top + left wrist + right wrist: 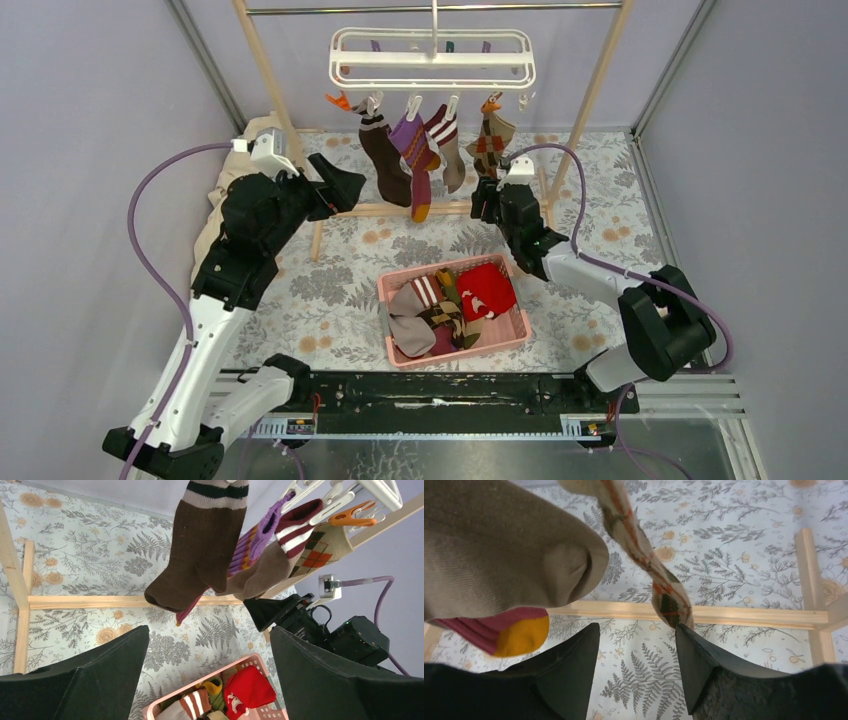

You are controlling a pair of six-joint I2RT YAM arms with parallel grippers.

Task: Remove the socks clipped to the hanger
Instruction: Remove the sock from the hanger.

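The white hanger (432,58) hangs from the rail, and several socks are clipped to it: brown (385,155), magenta-purple (418,160), beige with maroon stripes (447,140) and argyle (490,140). My left gripper (345,190) is open just left of the brown sock (200,545), which hangs above the gap between its fingers in the left wrist view. My right gripper (487,200) is open below the argyle sock (644,560). That sock's toe touches the tip of one of its fingers (694,655), and nothing lies between them (636,635).
A pink basket (385,315) with several socks in it stands on the floral cloth in front of the arms. The wooden frame's legs (270,80) and floor bar (734,614) run behind and under the hanging socks. Beige cloth (225,190) lies at the left.
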